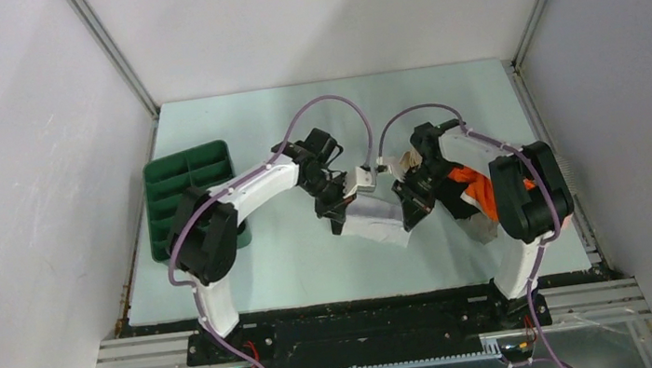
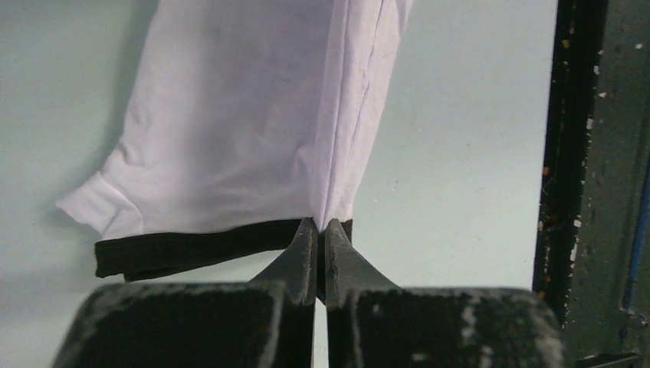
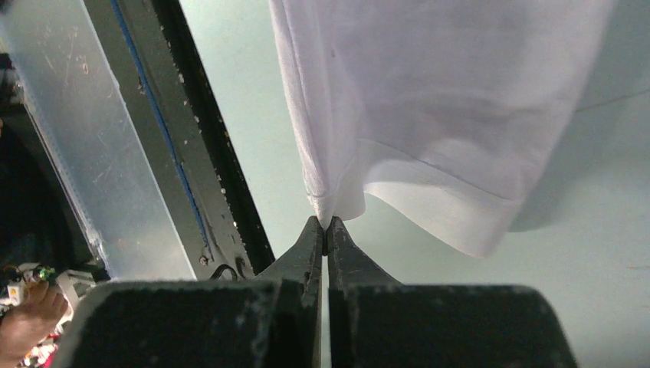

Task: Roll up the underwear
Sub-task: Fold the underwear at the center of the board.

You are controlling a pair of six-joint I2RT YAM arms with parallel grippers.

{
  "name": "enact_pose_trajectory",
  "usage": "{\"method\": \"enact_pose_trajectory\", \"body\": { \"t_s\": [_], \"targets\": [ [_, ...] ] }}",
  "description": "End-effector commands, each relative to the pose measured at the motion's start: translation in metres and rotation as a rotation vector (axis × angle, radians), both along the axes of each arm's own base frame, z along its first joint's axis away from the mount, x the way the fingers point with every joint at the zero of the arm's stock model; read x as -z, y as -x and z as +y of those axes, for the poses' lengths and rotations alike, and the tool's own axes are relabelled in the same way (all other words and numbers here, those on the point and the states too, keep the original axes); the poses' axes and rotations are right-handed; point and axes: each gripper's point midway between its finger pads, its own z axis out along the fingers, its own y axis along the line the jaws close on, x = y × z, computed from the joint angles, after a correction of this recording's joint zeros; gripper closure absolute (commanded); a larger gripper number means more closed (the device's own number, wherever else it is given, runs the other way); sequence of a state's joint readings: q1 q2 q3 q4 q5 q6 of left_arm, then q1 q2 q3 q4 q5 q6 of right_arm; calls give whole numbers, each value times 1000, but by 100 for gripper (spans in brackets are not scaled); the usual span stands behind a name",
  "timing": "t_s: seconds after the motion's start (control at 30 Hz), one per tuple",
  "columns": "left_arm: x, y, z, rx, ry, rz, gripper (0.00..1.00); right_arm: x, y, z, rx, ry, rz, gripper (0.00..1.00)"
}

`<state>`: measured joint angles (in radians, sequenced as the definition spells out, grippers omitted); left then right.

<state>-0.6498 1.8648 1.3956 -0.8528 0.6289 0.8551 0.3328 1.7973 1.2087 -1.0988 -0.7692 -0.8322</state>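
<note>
Step, as I judge it: spreading before the roll | underwear held mid-frame in top view, over the surface | left end effector and right end effector both clamped on its edges | next: I lay it flat and smooth, then regrip one edge.

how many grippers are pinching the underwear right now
2. The left gripper is shut on the underwear at its black waistband; the right gripper is shut on a pale folded edge. Neither is hidden.
</note>
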Motion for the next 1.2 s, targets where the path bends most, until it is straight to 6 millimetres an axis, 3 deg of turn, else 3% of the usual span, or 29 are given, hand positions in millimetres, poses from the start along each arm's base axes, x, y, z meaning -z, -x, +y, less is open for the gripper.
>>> {"method": "enact_pose_trajectory", "body": {
  "t_s": [0.0, 0.27, 0.43, 0.83, 1.17],
  "targets": [
    [-9, -27, -6, -31, 9, -78, 100, -6, -16, -1, 50, -5, 14, 100],
    [-28, -79, -34, -154, 86, -203, 100, -5, -22, -6, 128, -10, 64, 100],
    [-21, -95, -42, -170, 80, -214, 100, -2, -30, -14, 188, -6, 93, 100],
    [-11, -135, -46, -267, 65, -321, 100, 14, -56, -18, 307, 16, 141, 100],
    [-3, -153, -39, -327, 32, -362, 100, 21, -71, -16, 390, 35, 203, 100]
  ]
}}
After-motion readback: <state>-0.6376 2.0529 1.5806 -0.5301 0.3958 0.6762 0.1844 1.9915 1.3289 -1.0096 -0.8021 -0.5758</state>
